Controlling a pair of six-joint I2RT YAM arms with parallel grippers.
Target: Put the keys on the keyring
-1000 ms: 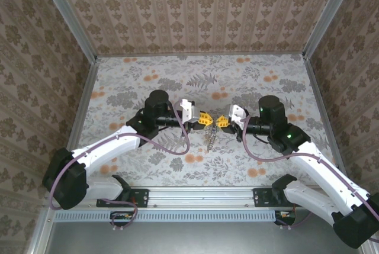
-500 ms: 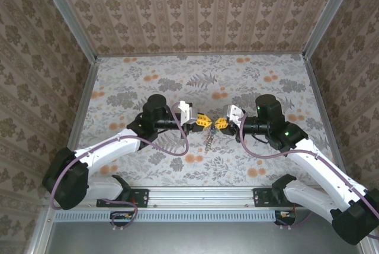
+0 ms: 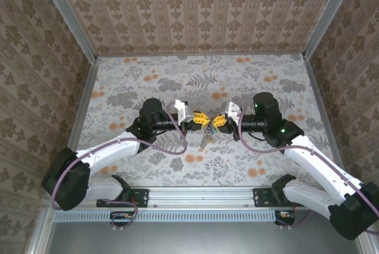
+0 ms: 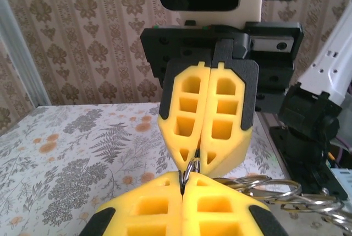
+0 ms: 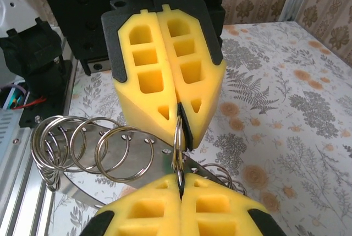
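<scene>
Two end effectors, left (image 5: 180, 130) and right (image 4: 196, 158), met tip to tip above the floral desk (image 3: 148, 82). Each was clamped fully shut on the same item: one keyring (image 5: 178, 151), a thin metal loop pinched edge-on between them. Beside and below that loop hung one flat metal strip (image 5: 159, 162) carrying at least four silvery split rings (image 5: 48, 156). These overlapped too closely for an exact count.
</scene>
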